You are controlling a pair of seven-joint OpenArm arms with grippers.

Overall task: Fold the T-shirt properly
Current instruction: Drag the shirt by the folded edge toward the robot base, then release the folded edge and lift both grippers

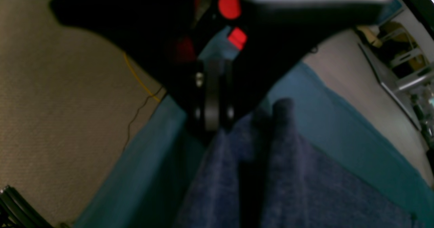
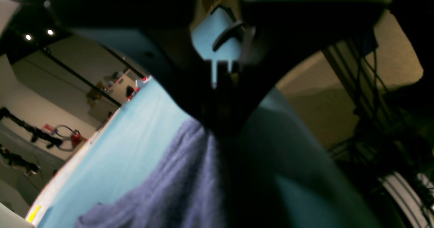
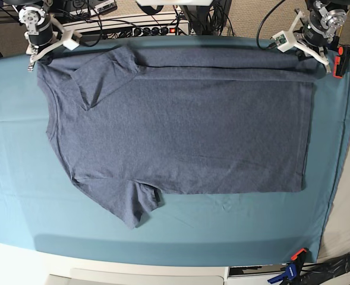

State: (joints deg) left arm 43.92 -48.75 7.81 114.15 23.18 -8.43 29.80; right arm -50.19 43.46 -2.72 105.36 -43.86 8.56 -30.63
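The blue-grey T-shirt point(image 3: 180, 130) lies flat on the teal table cloth point(image 3: 222, 228), neck to the left and hem to the right. Its far sleeve point(image 3: 103, 71) is folded over onto the body; the near sleeve point(image 3: 133, 205) lies spread out. My right gripper point(image 3: 38, 58) is shut on the far shoulder corner. My left gripper point(image 3: 305, 54) is shut on the far hem corner. In the left wrist view, cloth of the T-shirt point(image 1: 305, 187) hangs from the left gripper point(image 1: 212, 126). In the right wrist view, the T-shirt point(image 2: 169, 180) runs down from the right gripper point(image 2: 220, 126).
A power strip and cables point(image 3: 145, 27) run along the table's back edge. An orange-and-black clamp point(image 3: 341, 59) sits at the far right corner and another clamp point(image 3: 293, 261) at the near right corner. Carpet floor point(image 1: 51, 102) lies beyond the table edge.
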